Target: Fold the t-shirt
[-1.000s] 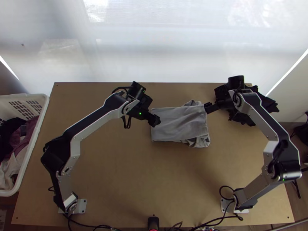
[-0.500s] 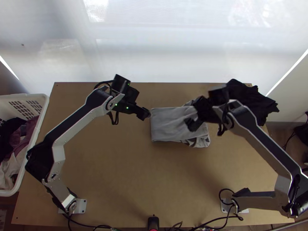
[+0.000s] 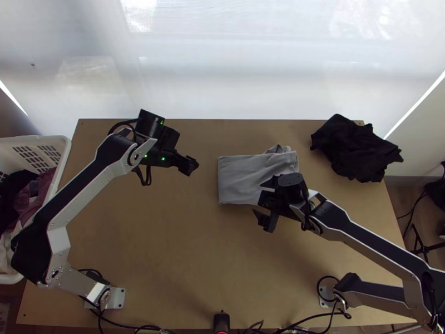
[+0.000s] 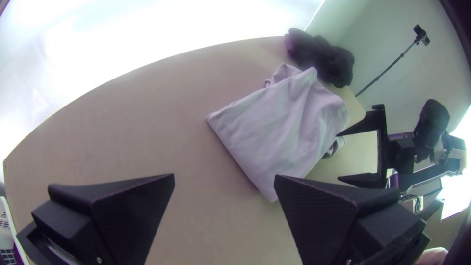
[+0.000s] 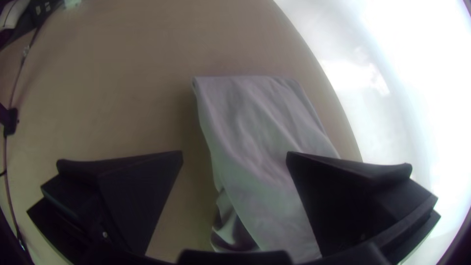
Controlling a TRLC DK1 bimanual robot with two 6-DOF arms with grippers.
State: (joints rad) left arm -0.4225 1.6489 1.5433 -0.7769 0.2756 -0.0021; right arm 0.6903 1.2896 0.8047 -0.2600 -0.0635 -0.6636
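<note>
In the top view the grey t-shirt (image 3: 245, 177) lies mid-table as a folded rectangle, its far right end uneven. My left gripper (image 3: 189, 166) is to the left of the cloth, apart from it. My right gripper (image 3: 263, 199) is over the cloth's near right edge and hides part of it. In the left wrist view my left gripper (image 4: 224, 184) stands open with nothing held, the t-shirt (image 4: 284, 127) beyond it. From the right wrist, my right gripper (image 5: 234, 159) is open too, and the t-shirt (image 5: 260, 132) shows between and beyond its fingers, not gripped.
A bunched black cloth (image 3: 356, 147) lies at the table's far right corner. Off the left edge stands a white basket (image 3: 53, 183) holding clothes. Bare table (image 3: 183, 239) surrounds the t-shirt, and cables (image 3: 311, 324) run along the near edge.
My left gripper has left the cloth's left edge and moved farther left. My right gripper has come from the cloth's right side to its near edge. The t-shirt has stayed in place.
</note>
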